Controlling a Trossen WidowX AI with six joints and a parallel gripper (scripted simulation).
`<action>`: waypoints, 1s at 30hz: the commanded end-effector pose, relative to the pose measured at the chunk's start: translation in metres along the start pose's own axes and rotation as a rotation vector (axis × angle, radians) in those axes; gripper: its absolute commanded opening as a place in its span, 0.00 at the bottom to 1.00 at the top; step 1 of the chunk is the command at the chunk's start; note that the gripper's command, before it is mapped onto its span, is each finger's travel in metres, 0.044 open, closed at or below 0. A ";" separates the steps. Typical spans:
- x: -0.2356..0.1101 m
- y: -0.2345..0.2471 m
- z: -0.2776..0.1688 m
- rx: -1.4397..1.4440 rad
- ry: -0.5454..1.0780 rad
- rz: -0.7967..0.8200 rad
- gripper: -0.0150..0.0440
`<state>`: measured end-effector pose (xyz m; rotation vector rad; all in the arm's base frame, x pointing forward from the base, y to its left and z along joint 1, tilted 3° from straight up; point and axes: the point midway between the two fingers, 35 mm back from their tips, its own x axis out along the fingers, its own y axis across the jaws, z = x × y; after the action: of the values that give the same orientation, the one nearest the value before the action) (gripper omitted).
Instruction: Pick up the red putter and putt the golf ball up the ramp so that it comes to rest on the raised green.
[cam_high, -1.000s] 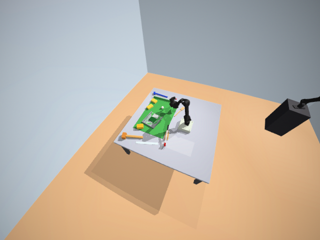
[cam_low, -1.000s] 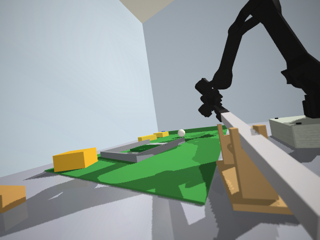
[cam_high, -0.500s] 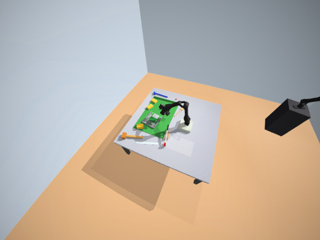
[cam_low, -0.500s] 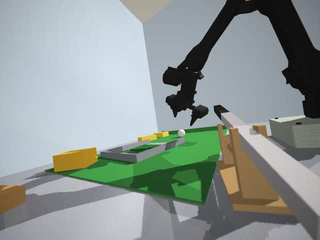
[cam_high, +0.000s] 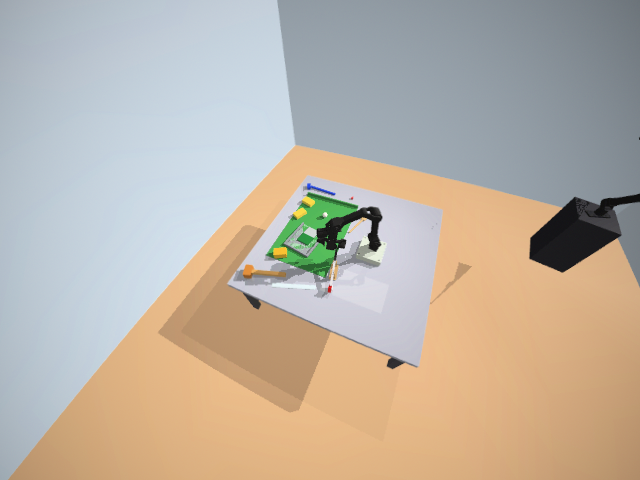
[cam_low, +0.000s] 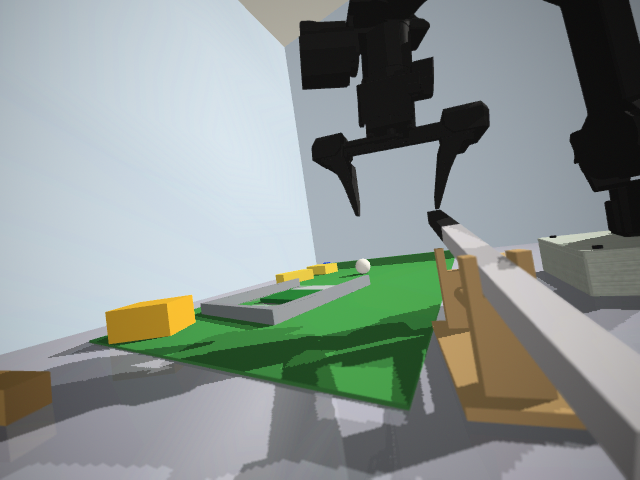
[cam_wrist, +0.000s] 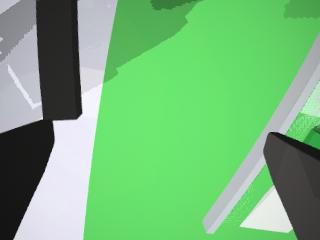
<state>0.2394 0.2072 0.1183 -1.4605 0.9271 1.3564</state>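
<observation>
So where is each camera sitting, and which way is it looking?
Top: high up, far off, looking down at the whole table and the black arm.
Exterior: low by the table edge, looking across the green mat at the ball; the open end effector hangs above the putter.
Wrist: on the arm, looking down past both fingers.
Shared: all three show the green mat.

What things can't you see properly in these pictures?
- Red putter head: a tiny speck in the top view; cut off by the frame edge in the exterior view.
- Golf ball: absent from the wrist view.
- Raised green: mostly hidden behind its grey frame in the exterior view.
- End effector: open, fingertips cropped in the wrist view.
</observation>
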 end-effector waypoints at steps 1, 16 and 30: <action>-0.019 0.035 0.025 -0.062 -0.045 0.094 1.00; 0.004 0.040 0.027 -0.066 -0.047 0.100 1.00; 0.030 0.043 0.028 -0.066 -0.047 0.100 1.00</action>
<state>0.1945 0.2221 0.0881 -1.4482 0.9377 1.4959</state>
